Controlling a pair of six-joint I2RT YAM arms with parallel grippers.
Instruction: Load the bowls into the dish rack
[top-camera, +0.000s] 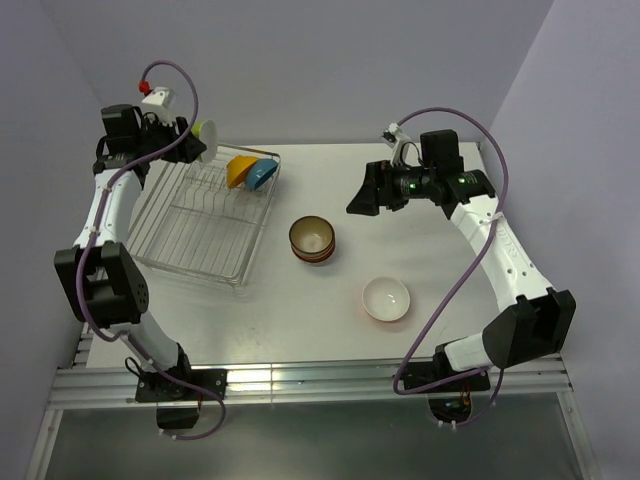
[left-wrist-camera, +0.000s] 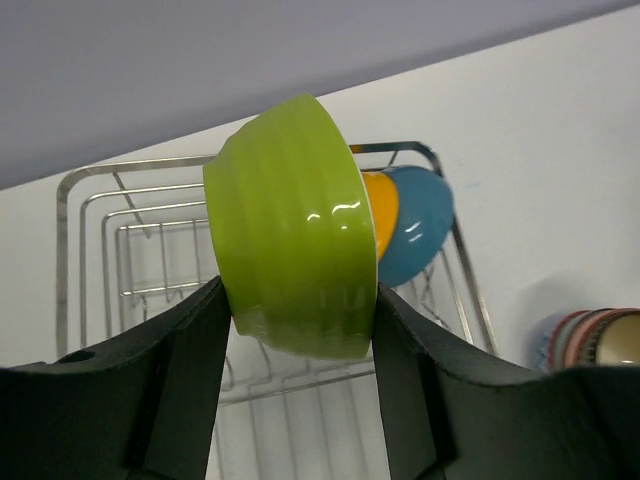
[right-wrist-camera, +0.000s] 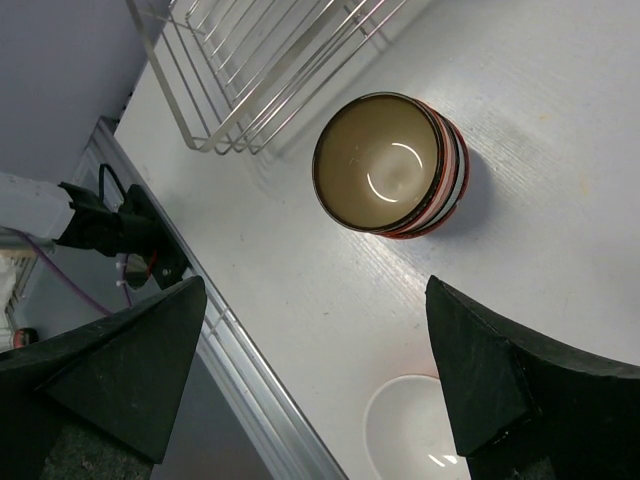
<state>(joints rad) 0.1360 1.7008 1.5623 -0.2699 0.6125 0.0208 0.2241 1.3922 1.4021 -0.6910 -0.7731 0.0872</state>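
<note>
My left gripper (top-camera: 198, 140) is shut on a green bowl (left-wrist-camera: 295, 230), held on edge above the far end of the silver wire dish rack (top-camera: 165, 245). A yellow-orange bowl (top-camera: 240, 170) and a blue bowl (top-camera: 262, 174) stand on edge in the rack's far right corner; both show in the left wrist view behind the green bowl, orange (left-wrist-camera: 383, 207) and blue (left-wrist-camera: 420, 222). A stack of brown, red-striped bowls (top-camera: 312, 239) sits mid-table and shows in the right wrist view (right-wrist-camera: 390, 165). A white bowl (top-camera: 386, 298) lies nearer. My right gripper (top-camera: 362, 195) is open, hovering right of the stack.
The rack's wire rim (right-wrist-camera: 235, 95) shows in the right wrist view. The table's aluminium front rail (top-camera: 300, 380) runs along the near edge. Grey walls close in behind and on both sides.
</note>
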